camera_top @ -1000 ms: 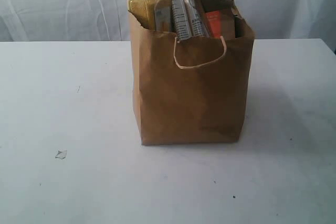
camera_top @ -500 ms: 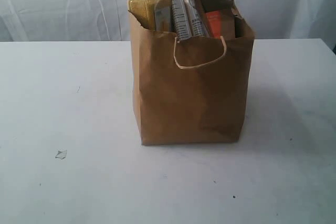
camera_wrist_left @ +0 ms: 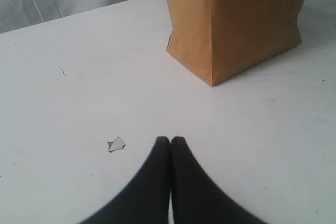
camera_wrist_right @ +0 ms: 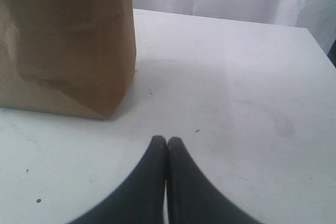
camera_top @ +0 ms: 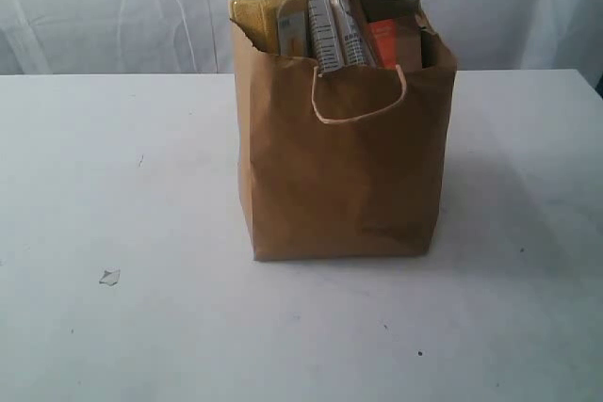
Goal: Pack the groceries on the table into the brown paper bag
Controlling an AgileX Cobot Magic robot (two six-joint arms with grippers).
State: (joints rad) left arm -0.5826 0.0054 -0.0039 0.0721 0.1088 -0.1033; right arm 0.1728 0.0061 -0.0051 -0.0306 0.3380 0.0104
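The brown paper bag (camera_top: 344, 157) stands upright on the white table (camera_top: 113, 195), a tan cord handle on its front. Out of its top stick a yellow-grain bottle with white cap (camera_top: 266, 2), a long clear-and-navy noodle packet (camera_top: 328, 7) and an orange-labelled pouch (camera_top: 391, 40). The other groceries are hidden. Neither arm shows in the exterior view. My left gripper (camera_wrist_left: 170, 139) is shut and empty, low over the table, with the bag (camera_wrist_left: 236, 19) well beyond it. My right gripper (camera_wrist_right: 167, 139) is also shut and empty, the bag (camera_wrist_right: 65, 40) off to one side.
A small torn scrap (camera_top: 109, 277) lies on the table left of the bag, and the same scrap (camera_wrist_left: 115, 144) sits close beside my left fingertips. A few dark specks dot the tabletop. A white curtain hangs behind the table.
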